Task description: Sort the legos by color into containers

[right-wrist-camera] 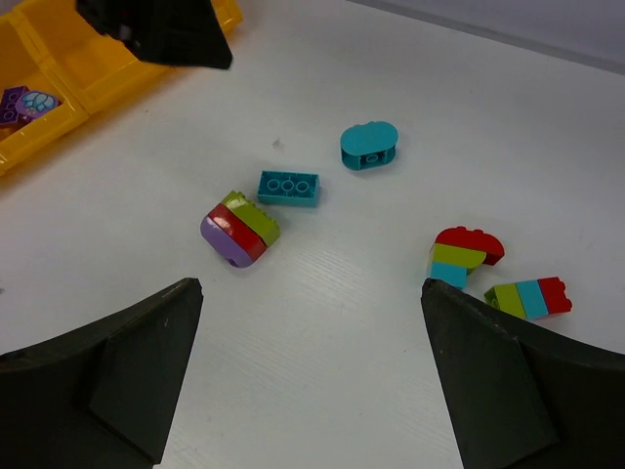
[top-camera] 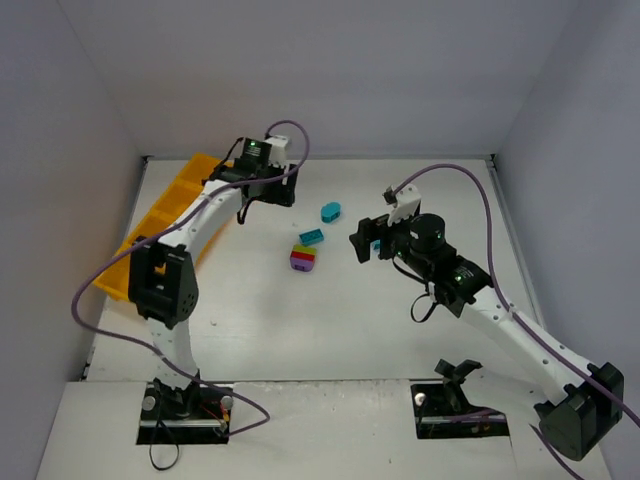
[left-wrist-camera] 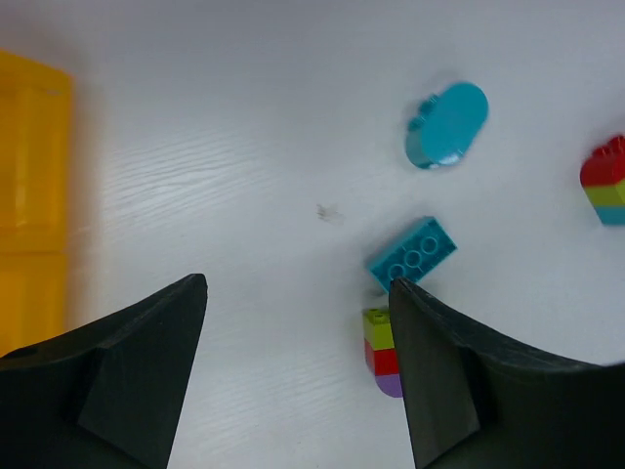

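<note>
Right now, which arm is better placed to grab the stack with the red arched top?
Right. The right gripper, open, hangs just beside the red-topped stack, while the left gripper sits farther off by the tray, past the teal bricks.

High view from behind, both wrist views close over table, sharing teal brick

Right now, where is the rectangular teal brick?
In the overhead view, the rectangular teal brick lies on the white table, between the rounded teal brick and the green-red-purple stack.

White arms, black joints, purple cables
</note>
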`<state>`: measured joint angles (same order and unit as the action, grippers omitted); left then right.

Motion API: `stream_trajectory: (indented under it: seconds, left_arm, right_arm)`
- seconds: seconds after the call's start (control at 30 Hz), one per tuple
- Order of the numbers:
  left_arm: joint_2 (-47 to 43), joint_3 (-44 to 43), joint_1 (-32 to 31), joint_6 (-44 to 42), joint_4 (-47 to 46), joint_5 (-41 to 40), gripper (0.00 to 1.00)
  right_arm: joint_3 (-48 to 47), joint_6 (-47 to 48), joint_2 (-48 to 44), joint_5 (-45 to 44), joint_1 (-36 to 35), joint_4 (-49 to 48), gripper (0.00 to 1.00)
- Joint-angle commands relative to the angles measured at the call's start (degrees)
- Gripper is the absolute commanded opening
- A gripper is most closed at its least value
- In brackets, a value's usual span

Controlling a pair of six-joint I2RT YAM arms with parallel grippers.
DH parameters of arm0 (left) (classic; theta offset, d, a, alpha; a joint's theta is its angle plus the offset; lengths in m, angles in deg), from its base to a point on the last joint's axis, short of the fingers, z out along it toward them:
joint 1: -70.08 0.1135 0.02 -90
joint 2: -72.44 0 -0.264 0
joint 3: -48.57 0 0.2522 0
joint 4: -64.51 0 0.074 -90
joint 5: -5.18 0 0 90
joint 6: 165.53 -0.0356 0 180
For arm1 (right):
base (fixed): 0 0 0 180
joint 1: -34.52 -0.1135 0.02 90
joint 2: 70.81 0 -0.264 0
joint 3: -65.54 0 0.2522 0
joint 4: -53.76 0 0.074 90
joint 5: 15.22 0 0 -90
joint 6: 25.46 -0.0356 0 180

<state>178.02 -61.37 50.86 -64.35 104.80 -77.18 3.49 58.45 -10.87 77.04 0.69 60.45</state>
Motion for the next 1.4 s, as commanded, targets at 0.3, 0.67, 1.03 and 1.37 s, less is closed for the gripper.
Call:
stream_trajectory:
  seconds: [0.3, 0.67, 1.03, 1.37]
  left_arm:
    - [17.8, -15.0, -8.9, -14.1, 5.0, 11.8, 0.69]
    - [21.2, -14.5, -10.0, -15.6, 7.0, 12.4, 0.68]
    - [23.9, -14.3, -10.0, -14.4, 4.6, 6.4, 0.51]
    - [15.0, -8.1, -6.0, -7.6, -1.4, 3.4, 0.04]
  right_arm:
    - [0.9, -2.7, -6.5, -1.2, 0.3, 2.0, 0.91]
    - [2.1, -4.2, -9.7, -2.1, 0.3, 4.1, 0.91]
    - [1.8, -3.8, -9.3, -2.1, 0.3, 4.3, 0.91]
    - [1.4, -3.4, -8.9, -2.1, 0.3, 4.3, 0.91]
